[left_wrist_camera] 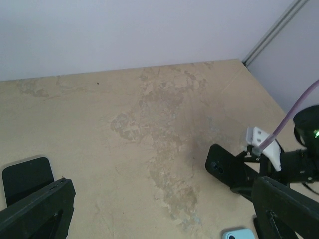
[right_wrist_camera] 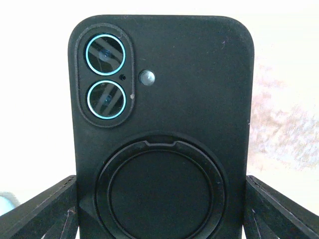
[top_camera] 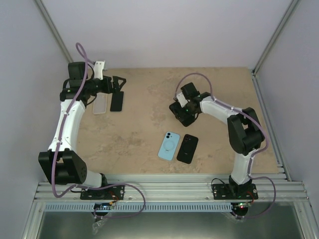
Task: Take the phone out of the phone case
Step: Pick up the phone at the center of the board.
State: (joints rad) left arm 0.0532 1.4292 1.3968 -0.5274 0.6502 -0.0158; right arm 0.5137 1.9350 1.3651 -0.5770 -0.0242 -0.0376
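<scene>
Fingers of the right gripper (right_wrist_camera: 160, 199) clamp the long sides of a black phone case (right_wrist_camera: 199, 89), held clear of the table (top_camera: 149, 89). The case's bottom is cut off, and only the lenses of the phone (right_wrist_camera: 105, 97) inside show. The left gripper (top_camera: 117, 84) gapes wide and empty near a dark phone (top_camera: 116, 101) and a clear case (top_camera: 100, 104). A blue phone (top_camera: 169, 146) and a black phone (top_camera: 187, 148) lie side by side nearer the bases.
</scene>
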